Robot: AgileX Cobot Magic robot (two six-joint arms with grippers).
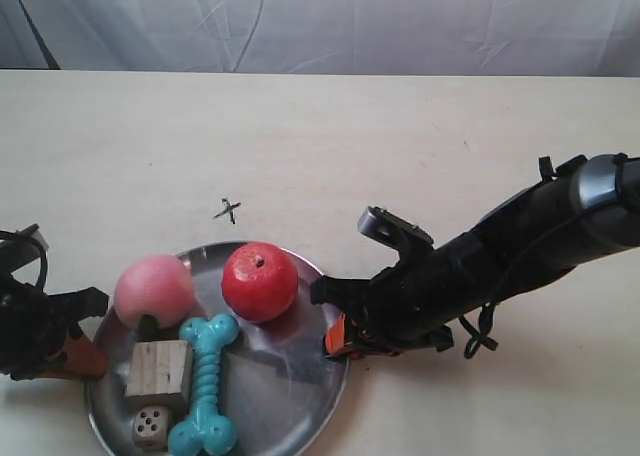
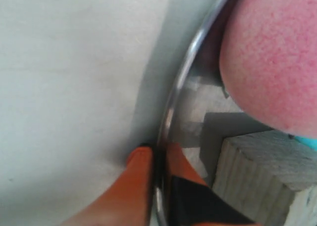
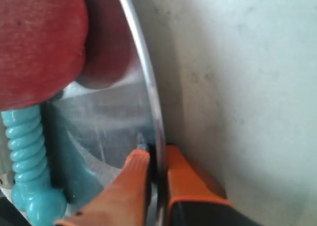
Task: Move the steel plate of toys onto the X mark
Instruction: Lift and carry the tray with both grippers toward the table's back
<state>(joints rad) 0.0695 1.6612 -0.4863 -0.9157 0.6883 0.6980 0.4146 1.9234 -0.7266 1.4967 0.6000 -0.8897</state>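
The steel plate (image 1: 290, 386) lies near the front edge of the table, carrying a red apple (image 1: 260, 281), pink peach (image 1: 152, 289), turquoise bone (image 1: 207, 384), pale wooden cube (image 1: 159, 372) and small die (image 1: 151, 427). My left gripper (image 2: 158, 154) is shut on the plate's rim (image 2: 174, 94), beside the peach (image 2: 272, 57) and cube (image 2: 262, 171). My right gripper (image 3: 156, 154) is shut on the opposite rim (image 3: 148, 87), close to the apple (image 3: 39, 42) and bone (image 3: 27, 156). The X mark (image 1: 228, 211) is drawn on the table just beyond the plate.
The pale table (image 1: 420, 146) stretches back to a white cloth backdrop (image 1: 320, 21). The arm at the exterior view's right (image 1: 500, 256) reaches in low across the table. The arm at the exterior view's left (image 1: 40, 326) sits at the frame's edge.
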